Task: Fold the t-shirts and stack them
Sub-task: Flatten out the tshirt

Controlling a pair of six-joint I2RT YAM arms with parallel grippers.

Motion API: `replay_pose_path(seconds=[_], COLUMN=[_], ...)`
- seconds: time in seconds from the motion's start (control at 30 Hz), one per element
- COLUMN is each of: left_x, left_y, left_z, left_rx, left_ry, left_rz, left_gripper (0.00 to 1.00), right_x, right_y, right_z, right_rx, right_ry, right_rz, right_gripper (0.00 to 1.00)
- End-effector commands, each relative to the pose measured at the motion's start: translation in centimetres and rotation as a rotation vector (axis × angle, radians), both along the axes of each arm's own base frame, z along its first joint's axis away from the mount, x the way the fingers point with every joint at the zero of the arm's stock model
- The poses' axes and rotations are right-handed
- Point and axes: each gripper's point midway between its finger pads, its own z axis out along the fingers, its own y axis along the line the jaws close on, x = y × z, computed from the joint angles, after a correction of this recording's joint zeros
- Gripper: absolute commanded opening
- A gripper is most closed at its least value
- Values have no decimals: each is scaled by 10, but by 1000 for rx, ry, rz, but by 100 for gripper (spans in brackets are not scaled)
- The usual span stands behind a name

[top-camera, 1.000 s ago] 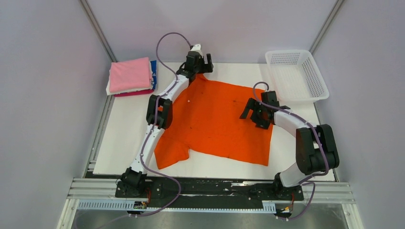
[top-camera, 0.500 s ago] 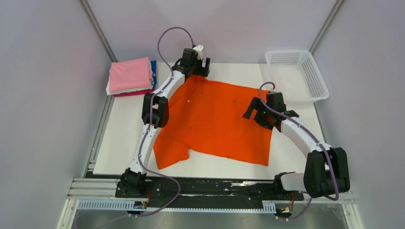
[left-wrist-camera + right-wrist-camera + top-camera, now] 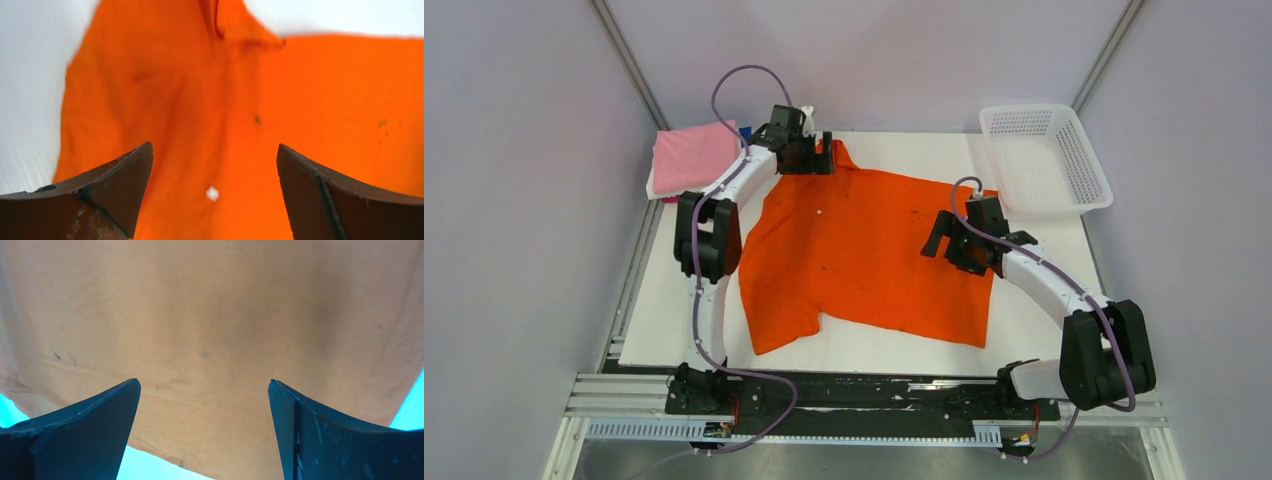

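A large bright orange t-shirt (image 3: 864, 250) lies spread flat on the white table (image 3: 674, 290). My left gripper (image 3: 814, 160) is open and empty, low over the shirt's far left corner near a raised bit of cloth. In the left wrist view its jaws (image 3: 214, 147) stand wide apart above the orange shirt (image 3: 300, 100). My right gripper (image 3: 946, 248) is open and empty over the shirt's right part. In the right wrist view it (image 3: 203, 381) hangs above the shirt (image 3: 210, 315) near one edge. A stack of folded shirts, pink on top (image 3: 689, 155), sits at the far left.
A white plastic mesh basket (image 3: 1046, 160) stands at the far right corner of the table. The table's left edge has a metal rail (image 3: 629, 290). Grey walls close in both sides and the back.
My left arm has swung left along the shirt's far edge, and the shirt's left side now lies uncovered. My right gripper has risen slightly over the shirt.
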Motion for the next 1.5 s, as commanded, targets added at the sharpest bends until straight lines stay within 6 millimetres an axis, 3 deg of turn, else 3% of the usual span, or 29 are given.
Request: replay_pose_path(seconds=[0.0, 0.17, 0.23, 0.27, 0.3, 0.4, 0.43, 0.47, 0.5, 0.53, 0.57, 0.73, 0.8, 0.87, 0.97, 1.07, 1.1, 1.13, 1.23, 1.4, 1.43, 1.47], left_x=[-41, -98, -119, -124, -138, -166, -188, -195, -219, -226, -251, -324, -343, -348, -323, -270, -259, -237, -181, -116, -100, -95], left_y=[5, 27, 34, 37, 43, 57, 64, 70, 78, 81, 89, 107, 107, 105, 100, 81, 74, 65, 52, 25, 18, 12], left_z=[6, -43, -56, -53, -67, -73, -85, -78, -89, -77, -88, -73, -62, -45, -9, 36, 35, 53, 57, 42, 35, 15], left_rx=[-39, -29, -28, -25, -15, 7, 27, 34, 55, 41, 65, 67, 61, 37, -28, -138, -156, -200, -211, -221, -230, -228], left_ry=[32, 143, 180, 174, 215, 262, 321, 314, 372, 356, 408, 484, 505, 469, 307, 104, 97, 25, -19, -9, -1, 42], left_rz=[52, 145, 167, 183, 203, 261, 287, 310, 334, 356, 366, 400, 389, 377, 370, 341, 328, 319, 343, 309, 302, 286], left_gripper=[100, 100, 100, 100, 100, 100, 100, 100, 100, 100, 100, 100, 100, 100, 100, 100, 100, 100, 100, 100, 100, 100], right_x=[3, -12, -24, -31, -40, -74, -86, -99, -110, -122, -131, -167, -168, -157, -121, -80, -68, -56, -31, -14, -10, -8], right_y=[13, 13, 11, 11, 11, 10, 10, 8, 7, 5, 5, 9, 11, 17, 19, 21, 22, 23, 30, 41, 41, 40], right_z=[-16, -42, -53, -57, -62, -75, -77, -80, -82, -82, -80, -67, -57, -44, -18, 12, 19, 20, 23, 5, 2, -3], right_rx=[-1, -28, -21, -13, 0, 34, 42, 45, 47, 50, 62, 111, 124, 156, 124, 85, 71, 56, 42, 51, 42, 33], right_ry=[22, 93, 131, 151, 176, 275, 309, 345, 377, 406, 421, 480, 459, 389, 226, 58, 11, -6, -26, 10, 15, 23], right_rz=[23, 19, 6, 3, 0, -25, -33, -45, -57, -67, -77, -62, -41, -6, 29, 61, 76, 75, 76, 94, 92, 88], right_gripper=[100, 100, 100, 100, 100, 100, 100, 100, 100, 100, 100, 100, 100, 100, 100, 100, 100, 100, 100, 100, 100, 100])
